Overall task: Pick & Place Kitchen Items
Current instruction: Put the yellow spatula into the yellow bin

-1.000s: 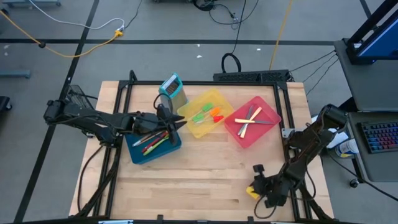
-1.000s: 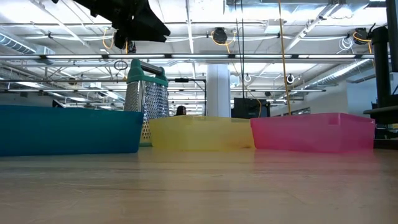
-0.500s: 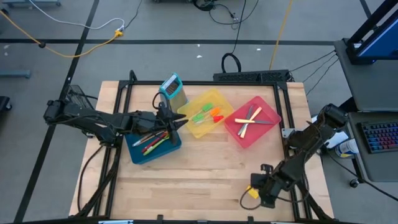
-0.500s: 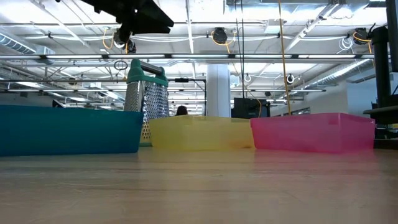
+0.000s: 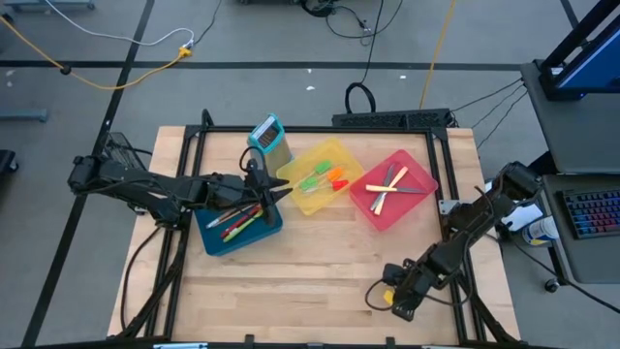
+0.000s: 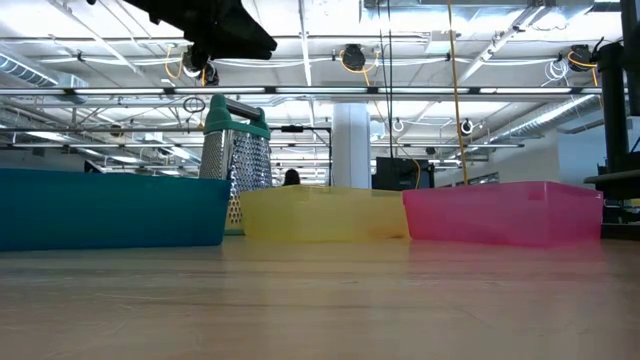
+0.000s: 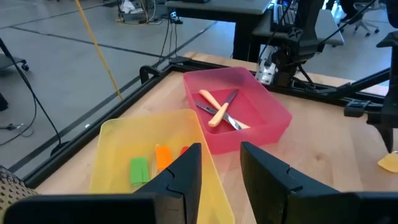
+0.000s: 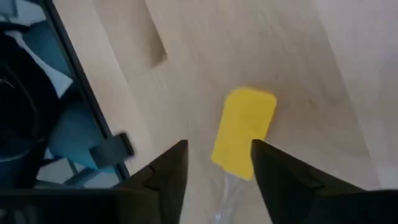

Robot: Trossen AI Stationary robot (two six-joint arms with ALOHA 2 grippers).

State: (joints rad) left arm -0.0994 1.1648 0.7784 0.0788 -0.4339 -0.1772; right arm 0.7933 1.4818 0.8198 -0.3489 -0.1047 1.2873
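Overhead, my right arm (image 5: 455, 247) folds back on itself from the counter's (image 5: 320, 271) right edge, and its jaws (image 5: 397, 296) reach low over the bare wood near the front right corner. They stand apart around the clear handle of a yellow-headed mini spatula (image 8: 244, 132) that lies flat on the counter; the yellow head pokes out just ahead of my fingers (image 8: 165, 177), and I cannot tell whether they touch the handle. My left arm (image 5: 145, 189) stretches in from the left, level and nearly straight, holding its jaws (image 5: 269, 192) parted and empty above the near end of the yellow bin (image 5: 320, 176). Green and orange spatulas (image 7: 149, 163) lie in that bin. Cream-handled knives (image 7: 221, 112) cross each other in the red bin (image 5: 395, 189). Pens and markers (image 5: 237, 221) lie in the blue bin (image 5: 237, 225), and a teal-framed grater (image 5: 268, 138) stands behind it.
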